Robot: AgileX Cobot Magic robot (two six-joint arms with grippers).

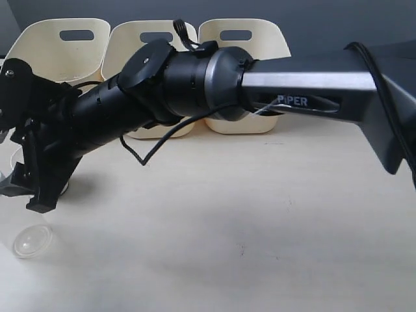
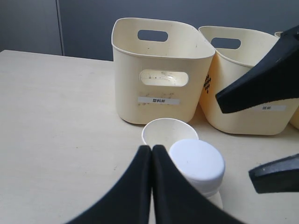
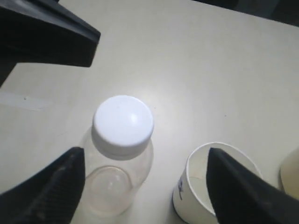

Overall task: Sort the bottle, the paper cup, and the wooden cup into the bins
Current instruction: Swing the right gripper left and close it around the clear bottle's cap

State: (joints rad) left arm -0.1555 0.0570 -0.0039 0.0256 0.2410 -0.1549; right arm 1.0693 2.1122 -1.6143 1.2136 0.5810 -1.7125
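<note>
The clear bottle [image 3: 123, 122] with its white cap stands upright on the table, close to the white paper cup [image 3: 200, 179] with a blue mark. My right gripper [image 3: 145, 155] is open above them, one finger beside the bottle and the other over the cup's rim. In the exterior view this gripper [image 1: 27, 194] has reached across to the far left. My left gripper [image 2: 152, 150] is shut and empty, its tips next to the bottle cap [image 2: 197, 163] and in front of the paper cup [image 2: 164, 132]. The wooden cup is out of view.
Three cream bins [image 1: 65, 40] [image 1: 153, 32] [image 1: 244, 31] stand in a row at the back; two show close up [image 2: 159, 74] [image 2: 254, 88]. The right arm [image 1: 195, 78] hides much of them. The clear bottle's round base shows near the table's front left.
</note>
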